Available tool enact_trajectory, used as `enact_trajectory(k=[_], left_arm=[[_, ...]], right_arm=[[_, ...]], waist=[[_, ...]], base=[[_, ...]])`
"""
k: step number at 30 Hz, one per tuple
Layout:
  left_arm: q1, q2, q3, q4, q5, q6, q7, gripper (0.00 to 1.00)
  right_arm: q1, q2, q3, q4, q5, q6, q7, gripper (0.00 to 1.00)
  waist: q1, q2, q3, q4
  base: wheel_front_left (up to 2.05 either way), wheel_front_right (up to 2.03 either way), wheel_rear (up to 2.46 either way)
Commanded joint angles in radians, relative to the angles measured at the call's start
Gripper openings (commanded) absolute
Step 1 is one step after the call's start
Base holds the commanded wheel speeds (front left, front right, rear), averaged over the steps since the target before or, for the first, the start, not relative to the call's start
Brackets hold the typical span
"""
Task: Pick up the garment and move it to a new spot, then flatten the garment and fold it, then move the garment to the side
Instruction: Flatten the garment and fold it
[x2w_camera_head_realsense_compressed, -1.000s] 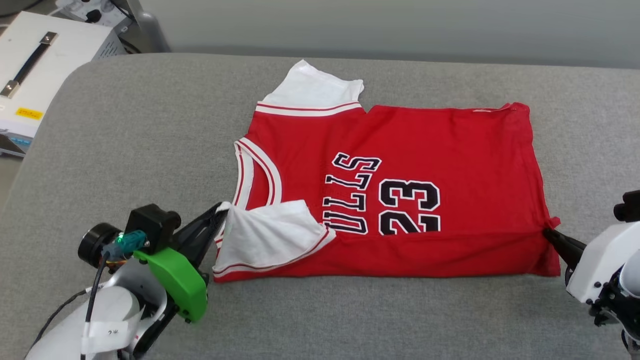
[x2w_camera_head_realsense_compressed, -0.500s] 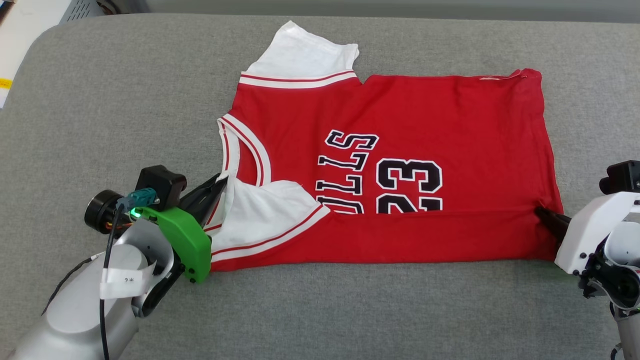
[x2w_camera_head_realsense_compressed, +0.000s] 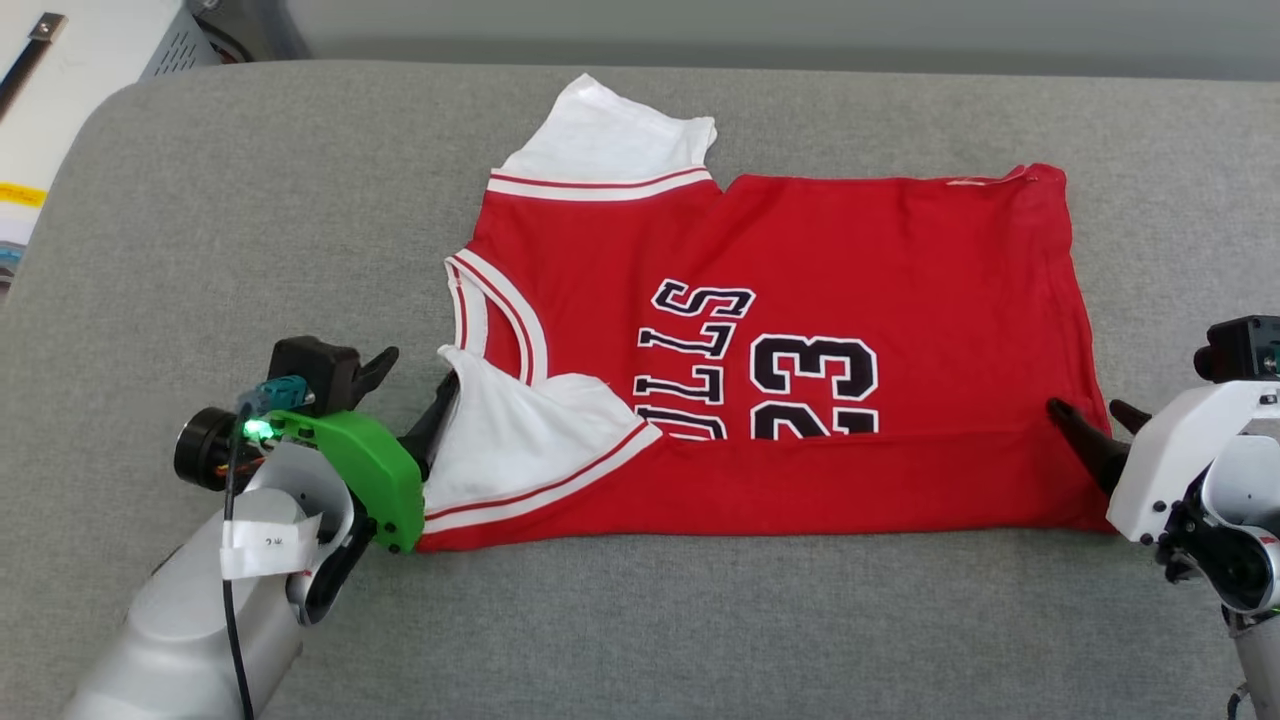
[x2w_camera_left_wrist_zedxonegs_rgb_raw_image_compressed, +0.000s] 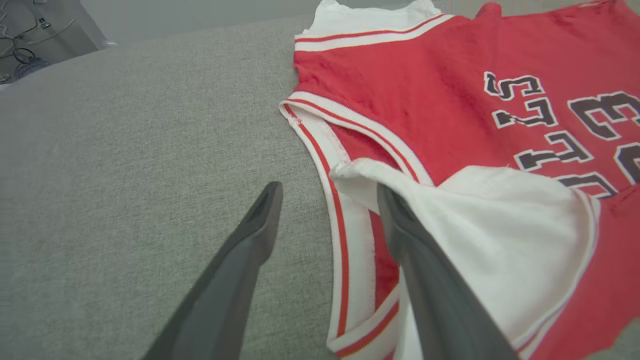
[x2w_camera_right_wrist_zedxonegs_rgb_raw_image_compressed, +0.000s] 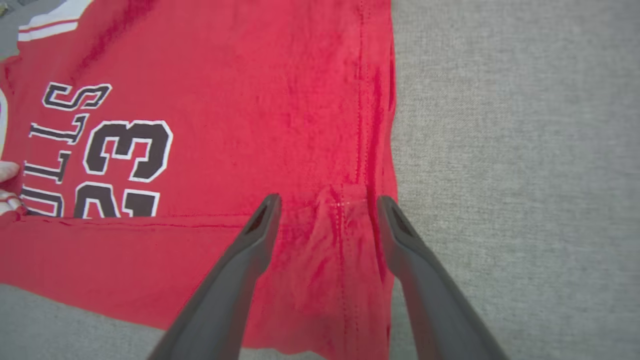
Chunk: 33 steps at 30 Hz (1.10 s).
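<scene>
1. head view: garment (x2w_camera_head_realsense_compressed: 800, 300) lies flat on the grey cushion (x2w_camera_head_realsense_compressed: 250, 200), near edge folded over. left gripper (x2w_camera_head_realsense_compressed: 412, 392) is spread at the collar end, right gripper (x2w_camera_head_realsense_compressed: 1095, 415) is spread at the hem end.
2. left wrist view: fingers apart, one at the white sleeve (x2w_camera_left_wrist_zedxonegs_rgb_raw_image_compressed: 500, 225) edge, the other over bare cushion.
3. right wrist view: fingers apart, straddling the folded hem corner (x2w_camera_right_wrist_zedxonegs_rgb_raw_image_compressed: 345, 215), gripping nothing.

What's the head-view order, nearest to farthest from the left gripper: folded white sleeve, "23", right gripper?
From the left gripper:
1. folded white sleeve, right beside it.
2. "23", in the middle.
3. right gripper, far right.
</scene>
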Motion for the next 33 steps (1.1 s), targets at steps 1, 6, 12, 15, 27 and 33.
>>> enact_trajectory(k=[1, 6, 12, 15, 27, 33], left_arm=[[0.002, -0.007, 0.016, 0.008, -0.019, 0.012, -0.020, 1.00], [0.049, -0.020, 0.072, 0.012, -0.076, 0.057, -0.060, 1.00], [0.146, -0.032, 0.136, -0.090, -0.139, 0.117, -0.094, 1.00], [0.213, -0.027, 0.139, -0.170, -0.163, 0.147, -0.079, 1.00], [0.379, 0.052, 0.095, -0.434, -0.200, 0.310, 0.123, 1.00], [0.382, 0.073, 0.078, -0.444, -0.201, 0.367, 0.206, 1.00]], right_arm=[[0.003, -0.019, 0.015, -0.015, -0.003, -0.001, -0.023, 1.00], [0.052, -0.055, 0.056, -0.069, -0.024, -0.001, -0.085, 1.00], [0.130, -0.064, 0.062, -0.143, -0.058, -0.001, -0.108, 1.00], [0.173, -0.060, 0.046, -0.182, -0.077, -0.001, -0.098, 1.00], [0.293, 0.026, -0.050, -0.316, -0.175, -0.001, -0.018, 1.00], [0.306, 0.063, -0.066, -0.355, -0.201, -0.001, -0.006, 1.00]], waist=[[-0.0001, 0.0000, -0.034, 0.008], [-0.0001, 0.0000, -0.089, 0.015], [-0.0001, 0.0000, -0.142, 0.018], [-0.0001, 0.0000, -0.155, 0.018], [-0.0001, 0.0000, -0.121, 0.000], [-0.0001, 0.0000, -0.079, -0.022]], base=[[0.00, 0.00, 0.00], [0.00, 0.00, 0.00], [0.00, 0.00, 0.00], [0.00, 0.00, 0.00], [0.00, 0.00, 0.00], [0.00, 0.00, 0.00]])
